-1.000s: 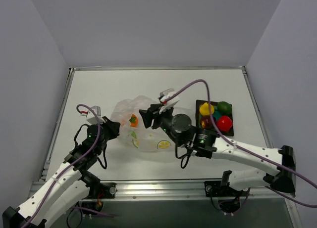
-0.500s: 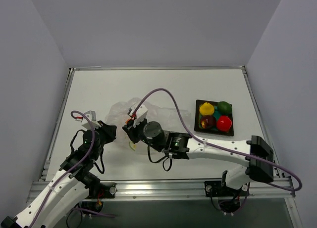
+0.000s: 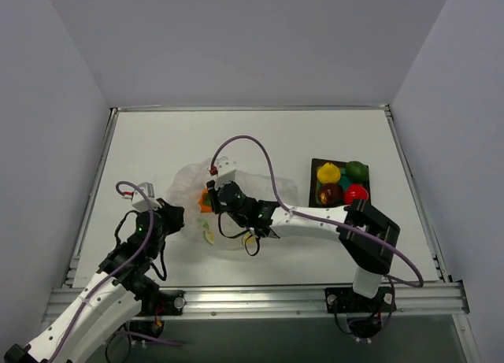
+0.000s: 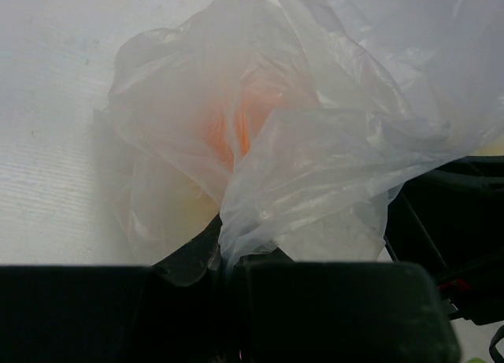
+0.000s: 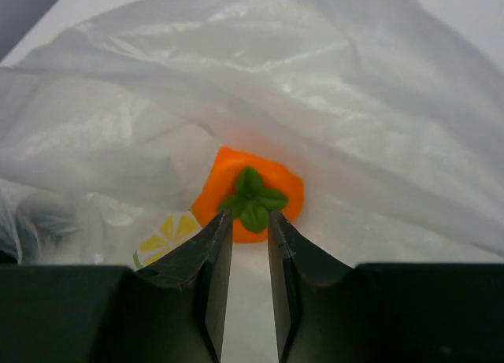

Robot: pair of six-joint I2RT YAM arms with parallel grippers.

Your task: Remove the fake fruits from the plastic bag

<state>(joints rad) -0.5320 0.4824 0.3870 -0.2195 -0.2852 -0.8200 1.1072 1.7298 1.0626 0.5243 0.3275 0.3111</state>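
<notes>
At the left of the counter (image 3: 150, 142), the left hand (image 4: 228, 262) is closed on a gathered fold of the plastic bag (image 4: 315, 142), which lies crumpled just beside it. Inside the bag sits the orange fruit (image 5: 230, 174). The right hand (image 5: 248, 216) is in there with its fingers narrow, tips on either side of the fruit's green leaf; whether they pinch it I cannot tell. Well to the right, the dark tray (image 3: 343, 209) holds the yellow fruit (image 3: 327, 172), green fruit (image 3: 357, 171), maroon fruit (image 3: 329, 194) and red fruit (image 3: 357, 194).
</notes>
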